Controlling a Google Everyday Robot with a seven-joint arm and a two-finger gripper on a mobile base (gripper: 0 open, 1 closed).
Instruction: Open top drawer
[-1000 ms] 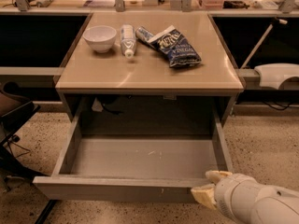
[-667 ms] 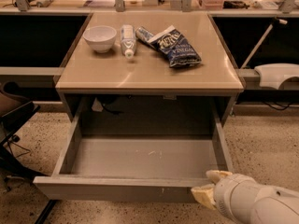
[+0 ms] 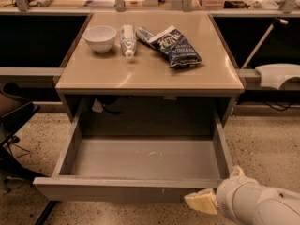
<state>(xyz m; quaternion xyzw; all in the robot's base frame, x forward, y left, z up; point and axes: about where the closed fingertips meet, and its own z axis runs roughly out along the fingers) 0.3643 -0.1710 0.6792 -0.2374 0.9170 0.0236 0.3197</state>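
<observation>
one white arm [image 3: 265, 205] reaches in from the lower right, its tool [image 3: 206, 202] at the right front corner of the top drawer [image 3: 140, 161]; it is wide open. the drawer stands pulled far out under the bench [image 3: 150, 74], its shallow grey interior showing small white marks.

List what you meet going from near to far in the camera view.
Tool at the drawer's front right corner → drawer → table → bag.
</observation>
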